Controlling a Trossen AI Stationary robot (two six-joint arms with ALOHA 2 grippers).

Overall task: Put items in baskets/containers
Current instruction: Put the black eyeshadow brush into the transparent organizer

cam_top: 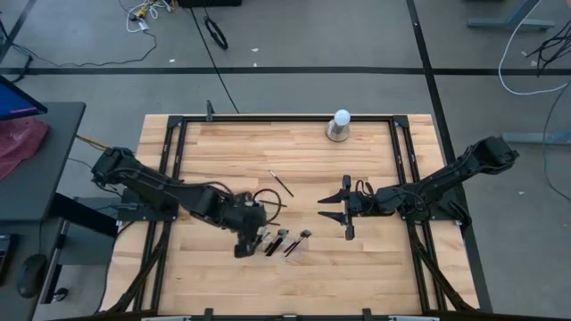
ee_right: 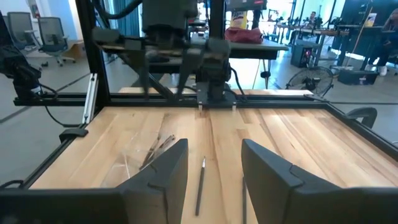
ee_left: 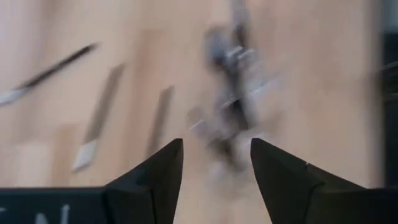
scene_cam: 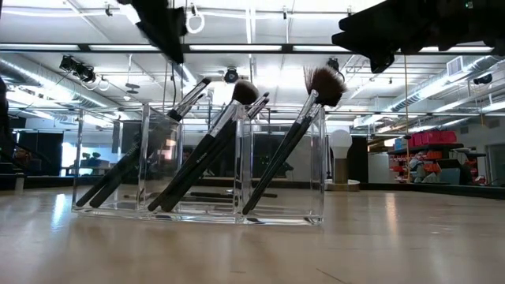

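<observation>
We hold the left gripper (cam_top: pixel 243 247) above the clear organizer (scene_cam: pixel 201 162) near the surface's front edge, its jaws spread and empty. Most brushes (scene_cam: pixel 207 146) already lean in its compartments. Three loose brushes lie mid-surface, so we should reach there next, lifting clear of the tufts. The right gripper (cam_top: pixel 343 208), jaws also spread, hovers near those brushes and could collide. A white ball-shaped object (cam_top: pixel 340 126) sits by the back edge.

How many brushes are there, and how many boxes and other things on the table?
Makeup brushes standing in the clear organizer: cannot count exactly, several
Loose brushes lying on the table: 3
Clear organizer: 1
White ball-shaped object: 1
Total: 5 things plus the brushes in the organizer
</observation>
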